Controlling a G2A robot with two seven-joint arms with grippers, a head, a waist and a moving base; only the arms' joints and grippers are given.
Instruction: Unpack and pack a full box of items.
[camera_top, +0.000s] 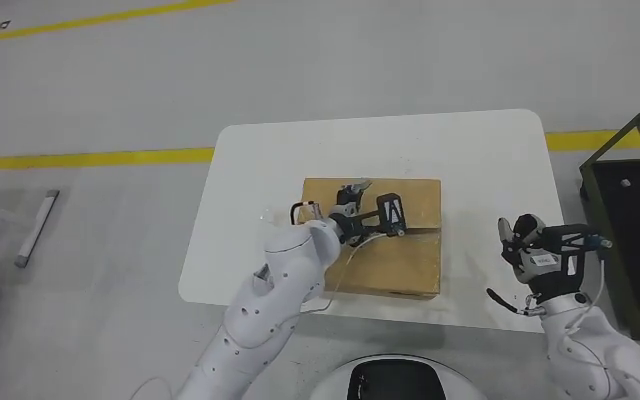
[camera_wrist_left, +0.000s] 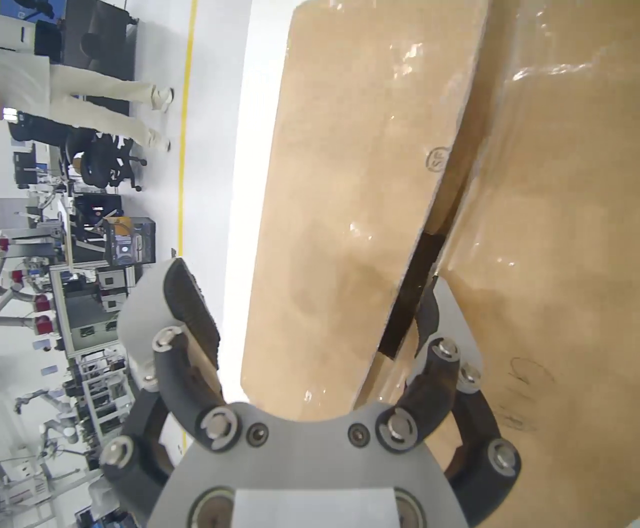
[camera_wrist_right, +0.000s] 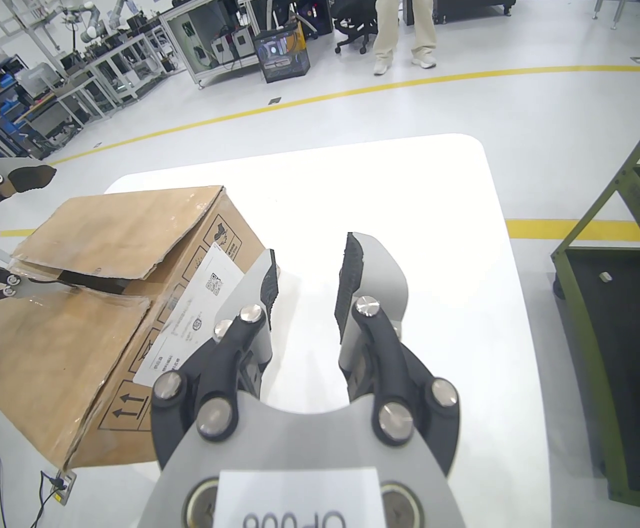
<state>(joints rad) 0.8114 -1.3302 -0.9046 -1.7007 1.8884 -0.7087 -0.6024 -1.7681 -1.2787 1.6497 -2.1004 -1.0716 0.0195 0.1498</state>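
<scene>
A brown cardboard box lies on the white table, its two top flaps nearly closed with a dark slit between them. My left gripper is over the box top, open. In the left wrist view the left gripper straddles one flap, with one finger in the slit and the other finger past the flap's outer edge. My right gripper hangs open and empty over the table to the right of the box. The right wrist view shows the right gripper beside the box.
A white label is stuck on the box's side facing the right gripper. A dark green cart stands off the table's right edge. A thin cable lies at the box's near corner. Bare table spreads ahead of the right gripper.
</scene>
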